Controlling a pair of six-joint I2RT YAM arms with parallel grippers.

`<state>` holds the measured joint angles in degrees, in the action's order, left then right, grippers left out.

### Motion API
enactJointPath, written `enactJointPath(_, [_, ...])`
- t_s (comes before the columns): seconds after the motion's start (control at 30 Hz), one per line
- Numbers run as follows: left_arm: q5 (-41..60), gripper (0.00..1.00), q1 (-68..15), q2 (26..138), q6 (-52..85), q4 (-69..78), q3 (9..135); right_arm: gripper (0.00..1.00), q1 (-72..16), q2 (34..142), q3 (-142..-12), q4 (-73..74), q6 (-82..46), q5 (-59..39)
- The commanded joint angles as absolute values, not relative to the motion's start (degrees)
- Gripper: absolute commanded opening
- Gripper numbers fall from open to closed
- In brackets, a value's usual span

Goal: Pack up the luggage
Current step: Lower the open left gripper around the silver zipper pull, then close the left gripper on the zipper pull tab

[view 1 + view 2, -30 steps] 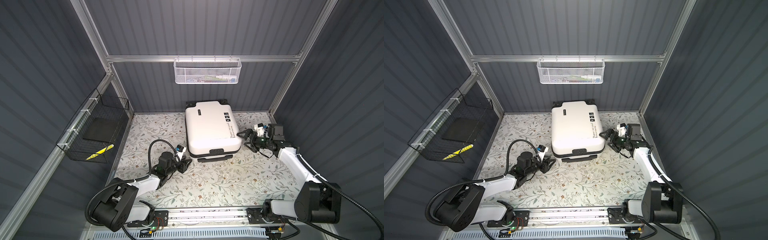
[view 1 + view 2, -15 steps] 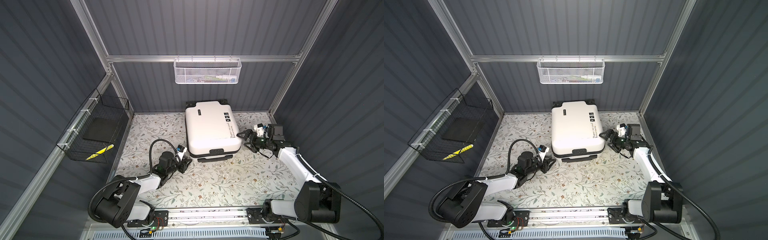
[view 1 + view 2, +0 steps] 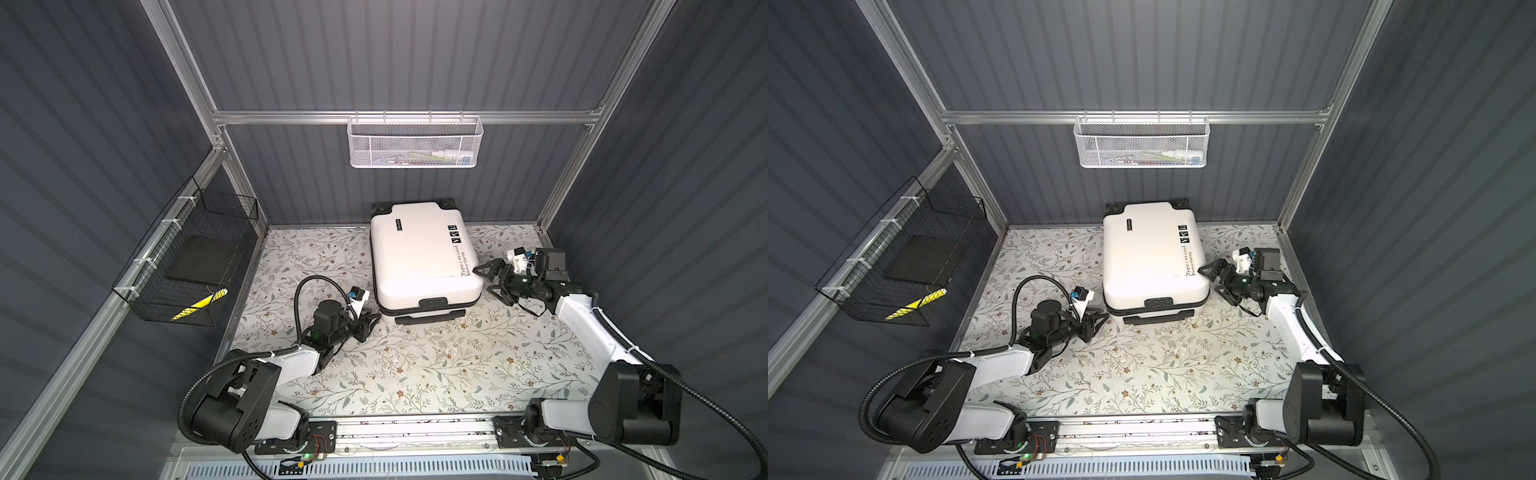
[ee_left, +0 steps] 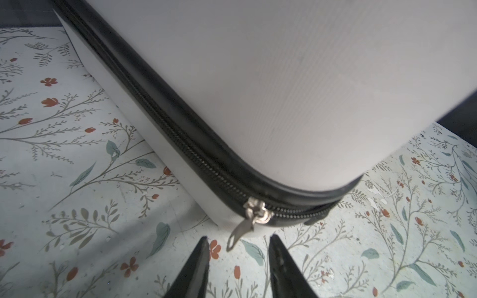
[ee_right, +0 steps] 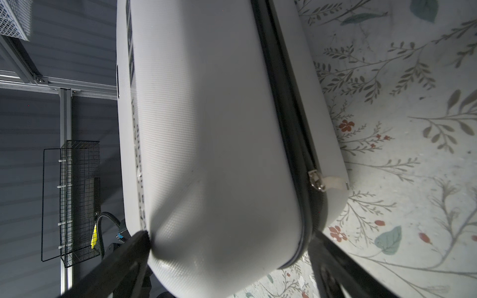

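Note:
The luggage [image 3: 419, 253] [image 3: 1150, 257] is a white hard-shell suitcase lying flat and zipped shut at the back middle of the floral table. My left gripper [image 3: 371, 322] [image 4: 238, 238] sits low at its front left corner. Its jaws are partly open, and the metal zipper pull [image 4: 241, 229] hangs between the fingertips, untouched. My right gripper [image 3: 489, 284] [image 5: 229, 234] is wide open and straddles the front right corner. One finger lies at the top shell and the other by the black zipper trim. A second zipper slider [image 5: 316, 182] sits near that corner.
A white mesh basket [image 3: 413, 145] with small items hangs on the back wall above the suitcase. A black wire basket [image 3: 187, 266] holding a dark flat item hangs on the left wall. The floral table [image 3: 436, 365] spreads in front of the suitcase.
My left gripper's jaws have narrowed a little around the zipper pull. Both arms have otherwise stayed almost where they were.

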<state>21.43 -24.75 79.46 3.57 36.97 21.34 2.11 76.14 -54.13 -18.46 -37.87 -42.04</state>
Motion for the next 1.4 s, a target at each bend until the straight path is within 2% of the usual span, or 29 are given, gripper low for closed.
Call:
enactJointPath(0.0, [23.85,0.39,-24.43,80.74,2.28,38.54,23.15,0.97,1.91,76.71,-55.28,-19.5,-36.72,-42.44])
enactJointPath(0.17, [24.52,0.38,-24.39,81.74,2.32,38.76,23.95,0.97,1.93,76.95,-55.17,-19.34,-36.67,-42.44])
enactJointPath(0.57, [21.65,0.2,-24.5,81.74,2.5,35.97,25.29,0.96,1.92,76.79,-54.74,-19.1,-37.01,-42.52])
enactJointPath(1.0, [22.01,0.0,-24.51,79.75,3.25,25.49,28.94,0.96,1.54,76.9,-53.35,-17.39,-38.27,-42.97])
enactJointPath(1.37, [23.11,0.0,-26.46,75.5,5.83,14.31,30.63,0.96,0.53,77.28,-53.0,-15.67,-39.43,-42.98])
